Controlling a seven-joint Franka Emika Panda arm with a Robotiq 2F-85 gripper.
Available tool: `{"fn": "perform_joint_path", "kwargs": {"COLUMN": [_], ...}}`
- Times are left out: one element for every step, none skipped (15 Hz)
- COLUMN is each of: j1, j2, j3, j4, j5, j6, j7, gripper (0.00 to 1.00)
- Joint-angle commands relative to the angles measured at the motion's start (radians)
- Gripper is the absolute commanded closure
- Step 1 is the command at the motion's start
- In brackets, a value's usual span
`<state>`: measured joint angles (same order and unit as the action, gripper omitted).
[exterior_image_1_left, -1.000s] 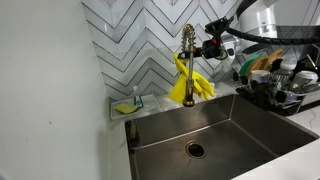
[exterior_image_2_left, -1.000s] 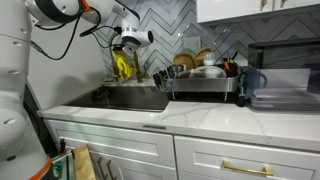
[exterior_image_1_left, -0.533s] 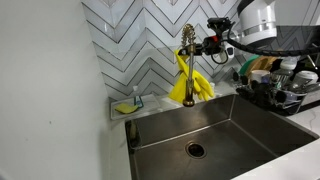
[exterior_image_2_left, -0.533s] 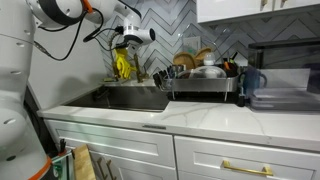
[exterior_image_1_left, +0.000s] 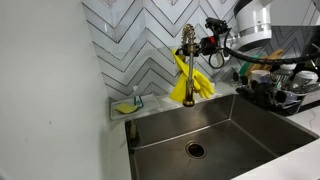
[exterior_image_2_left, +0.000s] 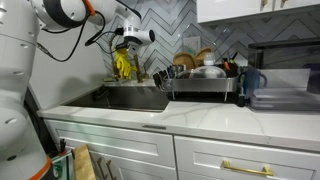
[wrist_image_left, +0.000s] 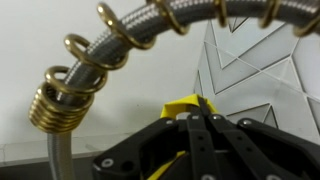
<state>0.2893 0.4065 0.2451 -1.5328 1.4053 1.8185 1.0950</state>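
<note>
A yellow rubber glove (exterior_image_1_left: 193, 82) hangs from my gripper beside a brass spring-neck faucet (exterior_image_1_left: 187, 45) behind the sink; both exterior views show it (exterior_image_2_left: 123, 66). My gripper (exterior_image_1_left: 205, 45) is at the top of the faucet, just beside the spring neck (wrist_image_left: 120, 45). In the wrist view the fingers (wrist_image_left: 200, 118) are pressed together, with a fold of the yellow glove (wrist_image_left: 178, 104) pinched at their tips. The gripper also shows in an exterior view (exterior_image_2_left: 126, 42), above the glove.
A steel sink (exterior_image_1_left: 250, 125) lies below the faucet. A dish rack (exterior_image_1_left: 280, 95) full of dishes stands on the counter beside it (exterior_image_2_left: 205, 82). A sponge tray (exterior_image_1_left: 128, 105) sits at the tiled back wall. A dark jug (exterior_image_2_left: 250, 82) stands past the rack.
The wrist and gripper have shifted slightly up and toward the faucet top. The glove still hangs from the gripper.
</note>
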Motion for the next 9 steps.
{"fn": "perform_joint_path", "kwargs": {"j1": [0.021, 0.024, 0.028, 0.032, 0.034, 0.036, 0.038, 0.039, 0.040], "j2": [0.044, 0.049, 0.054, 0.059, 0.063, 0.065, 0.067, 0.069, 0.069], "j3": [0.002, 0.004, 0.003, 0.002, 0.001, 0.000, -0.001, -0.002, -0.004], "j4": [0.021, 0.021, 0.020, 0.020, 0.020, 0.022, 0.023, 0.025, 0.027], "j5": [-0.008, -0.007, -0.015, -0.022, -0.026, -0.030, -0.034, -0.039, -0.044], "j6": [-0.027, -0.034, -0.040, -0.049, -0.053, -0.059, -0.063, -0.070, -0.074], "j7": [0.009, 0.017, 0.026, 0.035, 0.041, 0.049, 0.056, 0.061, 0.067], "gripper": [1.00, 1.00, 1.00, 1.00, 1.00, 1.00, 1.00, 1.00, 1.00]}}
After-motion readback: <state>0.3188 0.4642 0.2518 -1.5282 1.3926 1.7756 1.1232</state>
